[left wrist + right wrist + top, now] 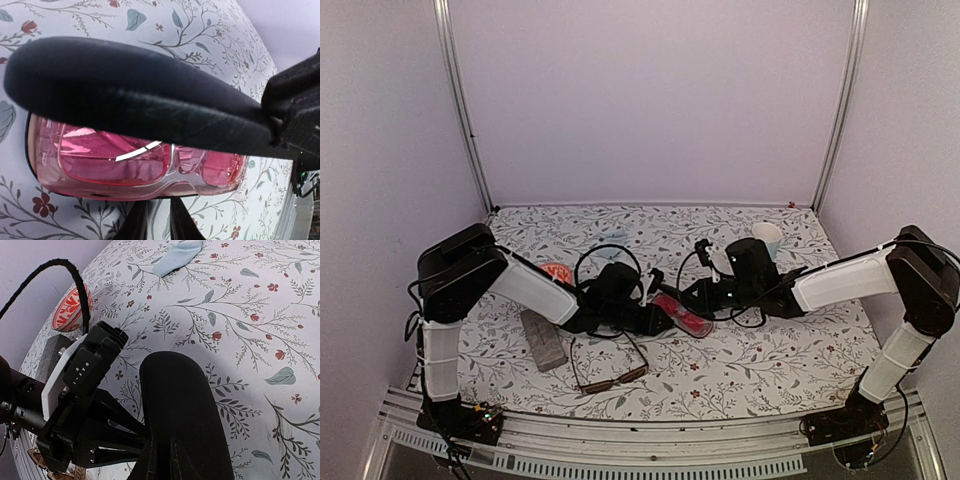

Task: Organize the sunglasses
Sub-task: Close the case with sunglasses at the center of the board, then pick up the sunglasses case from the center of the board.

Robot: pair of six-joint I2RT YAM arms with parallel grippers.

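- Pink glasses [150,165] lie folded inside the open black case [140,95], mid-table, slightly toward the near edge.
- Left gripper [159,206]: fingers almost together at the case's lower rim (I cannot tell whether they actually pinch it).
- Right gripper [162,452]: fingers closed on the edge of the raised lid.
- Brown glasses [610,368] lie with temples unfolded by the near edge, left of centre, just beside the grey case [542,341].
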